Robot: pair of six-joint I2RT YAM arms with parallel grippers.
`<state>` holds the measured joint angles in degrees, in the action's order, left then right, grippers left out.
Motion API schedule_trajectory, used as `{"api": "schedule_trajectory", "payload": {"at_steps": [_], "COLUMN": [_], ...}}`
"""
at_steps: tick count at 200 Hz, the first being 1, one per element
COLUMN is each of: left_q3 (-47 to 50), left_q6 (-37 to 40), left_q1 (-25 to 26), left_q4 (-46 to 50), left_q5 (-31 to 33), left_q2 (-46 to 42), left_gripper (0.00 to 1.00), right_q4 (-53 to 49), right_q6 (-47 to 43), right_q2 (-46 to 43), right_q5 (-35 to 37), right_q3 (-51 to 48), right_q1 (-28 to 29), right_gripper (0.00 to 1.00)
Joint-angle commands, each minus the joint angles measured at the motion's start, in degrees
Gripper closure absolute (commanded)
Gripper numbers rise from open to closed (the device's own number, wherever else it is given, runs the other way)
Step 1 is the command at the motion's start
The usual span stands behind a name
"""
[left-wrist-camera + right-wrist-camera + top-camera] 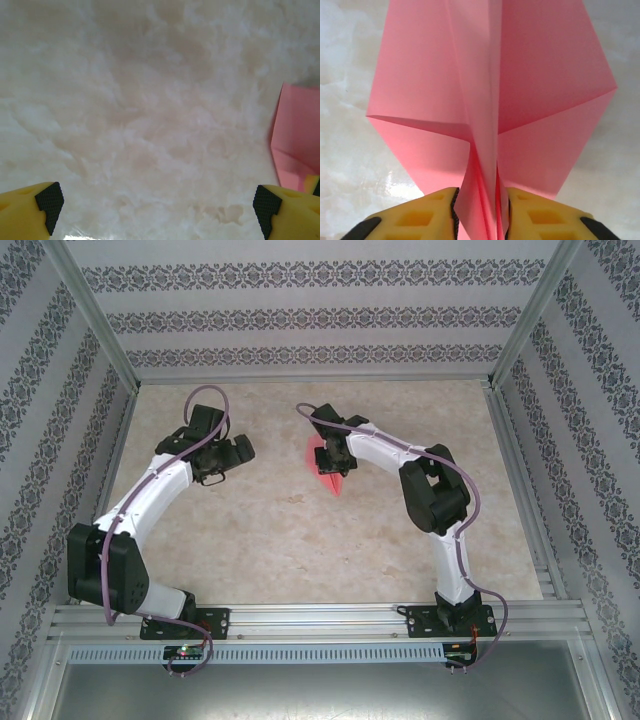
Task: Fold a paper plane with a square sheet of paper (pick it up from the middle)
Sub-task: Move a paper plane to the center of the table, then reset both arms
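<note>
risk of the keel of the paper plane (490, 100) springing apart under a slack hold — right gripper (481, 200) flanks it, grip unclear; left gripper (157, 202) gapes wide.

Bright, even light falls from above, soft and diffuse. In the left wrist view the table (150, 125) looks hazy and slightly blurred, with white glare at its bottom edge. The paper plane (545, 75) is crisp, its folds faintly shaded.

White-black arms (150, 495), yellow fingers (20, 212)
</note>
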<state>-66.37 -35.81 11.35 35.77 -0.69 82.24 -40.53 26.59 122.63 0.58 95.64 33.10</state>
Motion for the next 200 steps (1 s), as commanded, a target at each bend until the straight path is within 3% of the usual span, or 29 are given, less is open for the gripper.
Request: {"api": "schedule_trajectory", "payload": {"at_steps": [1,40,77,108,146,175,200], "left_q3": [-3.56,-4.88,7.95,21.39,30.94,37.29,42.24], "left_q6": [1.88,4.65,8.70,10.39,16.66,22.84,27.11], "left_q1": [-1.50,-3.77,-6.71,-8.83,-10.53,-11.34,-12.62], "left_q4": [3.16,1.03,-11.61,-24.64,-36.70,-48.76,-62.52], "left_q5": [6.44,14.36,22.62,28.62,29.91,25.35,17.30], "left_q2": [-1.05,-3.02,-10.11,-14.97,-14.21,-12.39,-9.50], "left_gripper": [0.00,0.00,0.00,0.00,0.00,0.00,0.00], "right_q4": [-3.96,0.38,14.61,28.08,38.81,51.19,63.85], "right_q6": [-0.18,-1.54,-7.21,-11.96,-13.42,-16.63,-20.61], "right_q2": [-5.76,-20.79,-37.69,-46.75,-50.18,-49.17,-45.67], "right_q5": [1.24,11.38,27.54,33.36,32.37,29.19,24.57], "right_q3": [2.78,-4.08,-22.23,-38.84,-53.18,-61.54,-66.22], "right_q1": [-0.41,-0.91,-4.89,-12.20,-22.59,-26.99,-28.17], "right_gripper": [0.63,0.33,0.03,0.02,0.02,0.02,0.02]}}
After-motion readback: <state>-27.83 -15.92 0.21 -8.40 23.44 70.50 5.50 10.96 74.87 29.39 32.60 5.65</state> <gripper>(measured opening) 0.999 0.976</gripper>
